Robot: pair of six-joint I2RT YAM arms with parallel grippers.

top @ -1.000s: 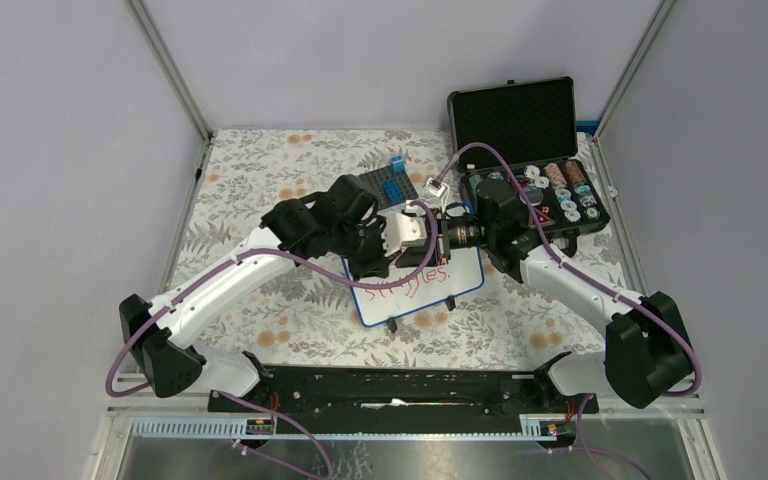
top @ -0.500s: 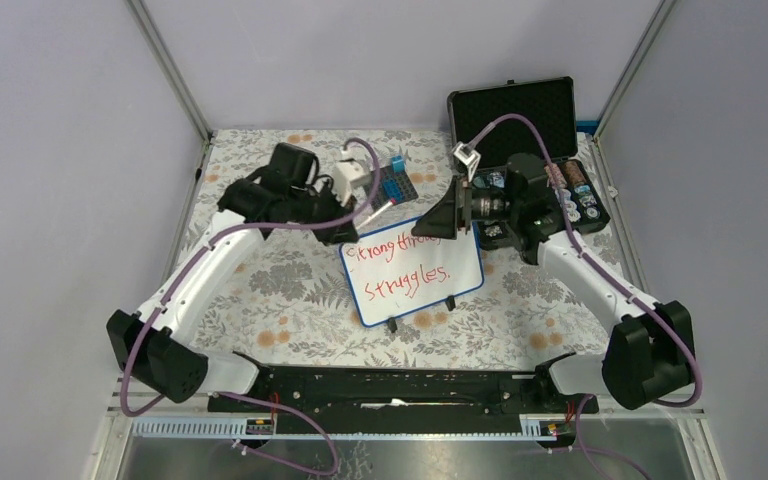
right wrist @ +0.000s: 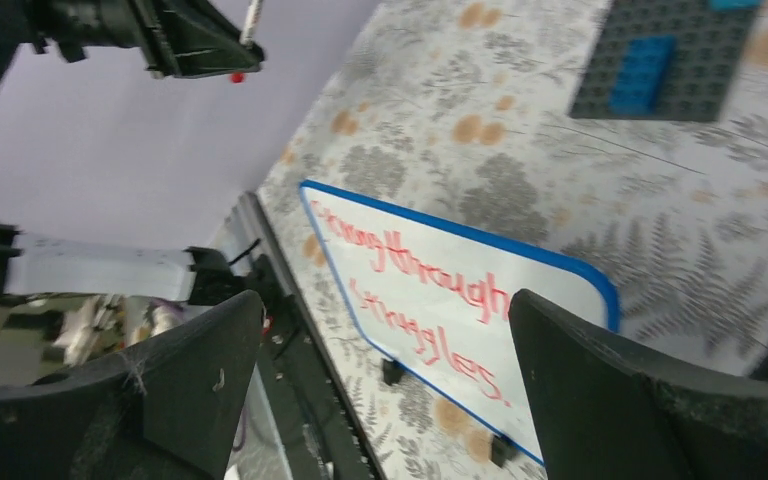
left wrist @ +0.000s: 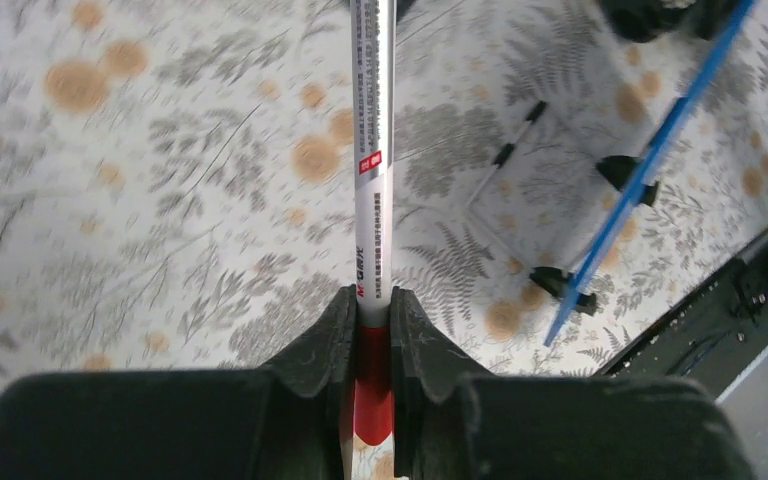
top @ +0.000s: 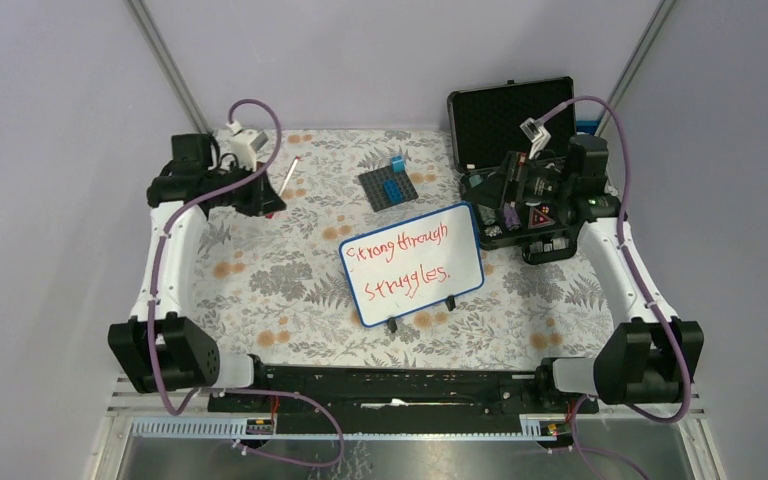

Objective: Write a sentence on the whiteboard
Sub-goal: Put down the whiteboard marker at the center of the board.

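Observation:
The whiteboard (top: 412, 263) stands tilted on small black feet at mid-table, with "Strong through struggles." written on it in red. My left gripper (top: 268, 200) is far off at the back left, shut on a white marker with a red end (top: 289, 172). In the left wrist view the marker (left wrist: 372, 150) runs up from between the fingers (left wrist: 371, 330), and the board's blue rim (left wrist: 650, 160) shows edge-on at the right. My right gripper (top: 488, 192) hangs over the case, open and empty. The right wrist view looks down on the board (right wrist: 440, 300) through the gripper's (right wrist: 385, 300) spread fingers.
An open black foam-lined case (top: 515, 115) with small parts in it sits at the back right, under my right arm. A grey baseplate with a blue brick (top: 388, 186) lies behind the board. Lilac walls and metal posts close the table's back and sides.
Both arms have drawn back from the whiteboard. The left went back-left with the marker. The right went back-right over the case and its jaws opened. The writing now shows in full.

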